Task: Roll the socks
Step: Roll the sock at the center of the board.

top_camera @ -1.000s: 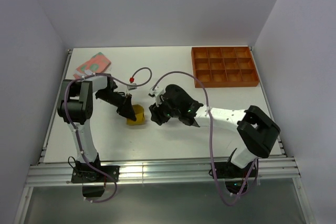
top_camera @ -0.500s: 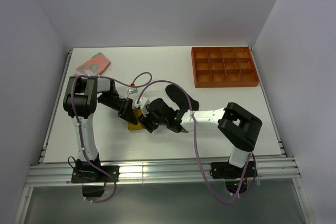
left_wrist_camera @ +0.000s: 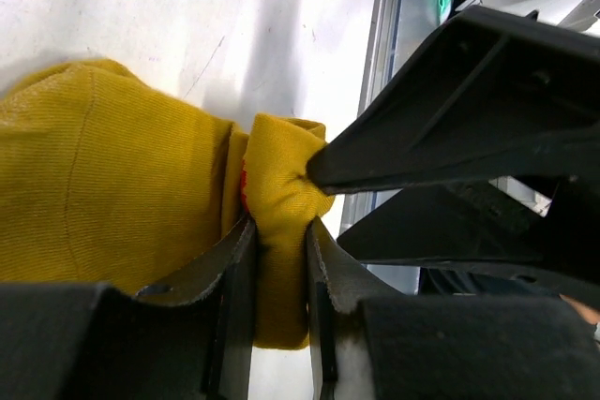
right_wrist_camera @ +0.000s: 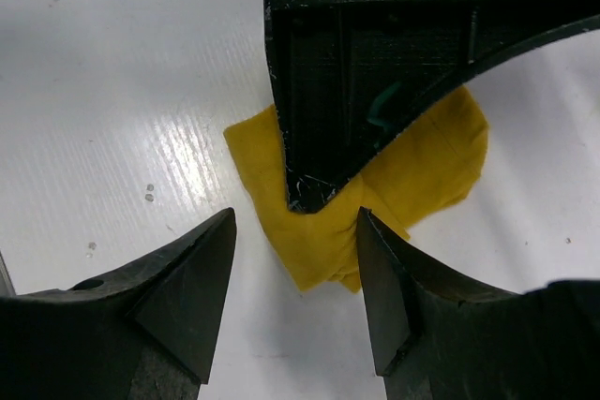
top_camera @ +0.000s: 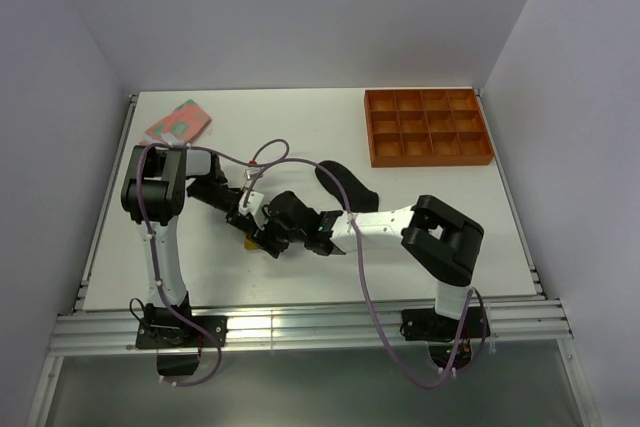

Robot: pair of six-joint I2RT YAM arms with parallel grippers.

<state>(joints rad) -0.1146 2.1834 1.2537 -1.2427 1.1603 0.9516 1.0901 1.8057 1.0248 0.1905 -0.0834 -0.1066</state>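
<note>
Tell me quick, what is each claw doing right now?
Left gripper: closed on a fold of the yellow sock.
Right gripper: open, holding nothing.

Robotics lab test cell: a white tabletop [top_camera: 300, 272] boxed in by plain blank walls [top_camera: 300, 17], aluminium rails [top_camera: 310, 331] at its near edge, cabled left arm [top_camera: 152, 202] and right arm [top_camera: 442, 237] bolted there.

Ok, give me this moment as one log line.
left claw: shut on mustard-yellow sock fold | right claw: open at same sock | black sock, pink sock: lying aside
</note>
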